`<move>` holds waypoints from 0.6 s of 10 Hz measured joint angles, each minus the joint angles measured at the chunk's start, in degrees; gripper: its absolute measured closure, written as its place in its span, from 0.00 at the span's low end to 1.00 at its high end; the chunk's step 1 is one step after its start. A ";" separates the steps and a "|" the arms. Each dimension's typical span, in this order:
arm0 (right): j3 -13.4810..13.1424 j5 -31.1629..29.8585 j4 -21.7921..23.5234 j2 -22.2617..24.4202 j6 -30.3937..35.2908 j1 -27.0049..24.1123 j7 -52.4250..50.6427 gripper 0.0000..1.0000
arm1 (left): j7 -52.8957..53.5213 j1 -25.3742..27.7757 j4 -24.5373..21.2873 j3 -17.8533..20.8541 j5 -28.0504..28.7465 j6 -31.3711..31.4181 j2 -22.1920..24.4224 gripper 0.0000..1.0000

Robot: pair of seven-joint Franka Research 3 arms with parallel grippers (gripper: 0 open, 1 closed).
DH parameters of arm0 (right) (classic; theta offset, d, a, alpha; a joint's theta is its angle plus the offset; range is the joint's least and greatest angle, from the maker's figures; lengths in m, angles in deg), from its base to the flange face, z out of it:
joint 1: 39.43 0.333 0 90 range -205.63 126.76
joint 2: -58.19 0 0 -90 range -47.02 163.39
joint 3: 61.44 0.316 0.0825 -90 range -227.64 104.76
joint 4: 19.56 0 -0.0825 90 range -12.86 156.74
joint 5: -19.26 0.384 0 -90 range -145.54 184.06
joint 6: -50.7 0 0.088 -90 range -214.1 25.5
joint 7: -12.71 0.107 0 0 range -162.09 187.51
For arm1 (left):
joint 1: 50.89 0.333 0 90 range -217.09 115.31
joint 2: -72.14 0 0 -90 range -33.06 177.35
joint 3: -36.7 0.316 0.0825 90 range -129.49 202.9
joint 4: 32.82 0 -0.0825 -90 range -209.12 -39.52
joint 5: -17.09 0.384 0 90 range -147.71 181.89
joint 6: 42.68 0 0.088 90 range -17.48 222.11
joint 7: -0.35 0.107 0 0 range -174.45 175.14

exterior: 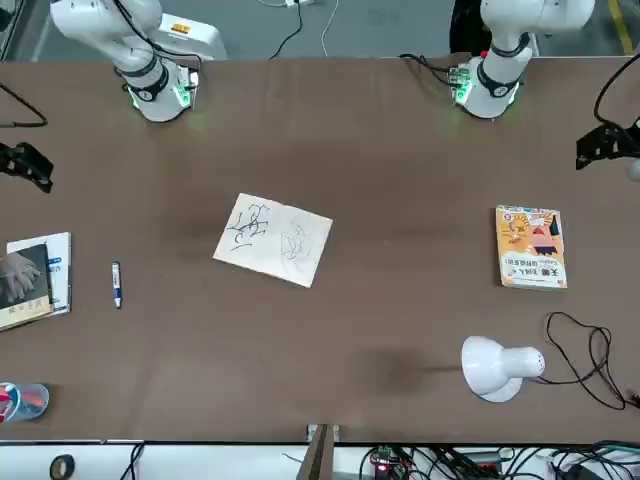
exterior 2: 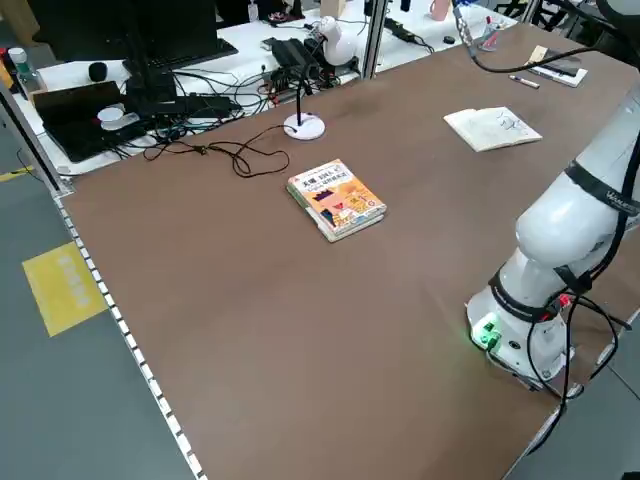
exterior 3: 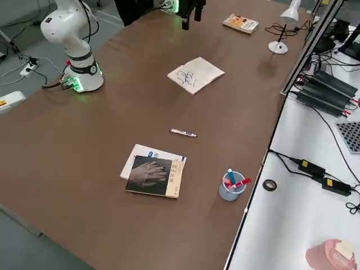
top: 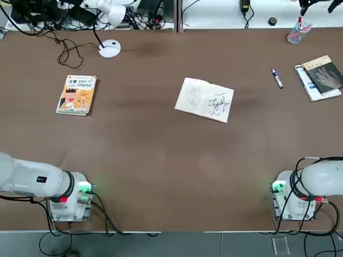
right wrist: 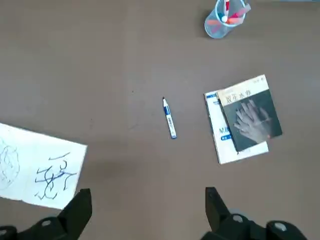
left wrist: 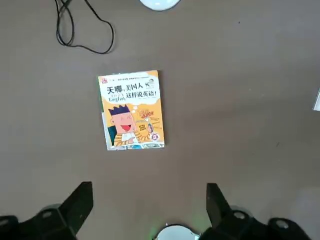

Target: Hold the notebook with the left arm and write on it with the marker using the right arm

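The notebook (top: pixel 204 99) lies open in the middle of the table, white pages with black scribbles up; it also shows in the front view (exterior: pixel 273 239) and the right wrist view (right wrist: pixel 35 172). The marker (top: pixel 277 78) lies on the table to its right, also visible from the right wrist (right wrist: pixel 169 118). My right gripper (right wrist: pixel 147 192) hangs open high above the table, near the marker and holding nothing. My left gripper (left wrist: pixel 148 189) is open too, high over the orange book. Both arm bases stand at the near edge: left arm (top: pixel 37 179), right arm (top: pixel 321 176).
An orange-yellow cartoon book (top: pixel 76 95) lies at the left. A dark-cover book (top: pixel 320 76) on a white one lies at the far right, with a clear cup of pens (top: pixel 296 33) behind it. A white lamp (top: pixel 110 49) and black cable (top: pixel 67 51) sit at the back left.
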 joint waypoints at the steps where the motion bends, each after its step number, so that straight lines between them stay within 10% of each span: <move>1: -0.01 0.02 0.74 0.10 -1.12 0.00 0.04 0.00 | 0.00 0.00 0.00 0.01 0.00 -0.02 -0.03 0.00; 6: -0.28 3.87 1.80 0.60 -2.84 0.00 0.10 0.00 | 0.00 0.00 0.00 0.05 0.00 -0.05 -0.06 0.00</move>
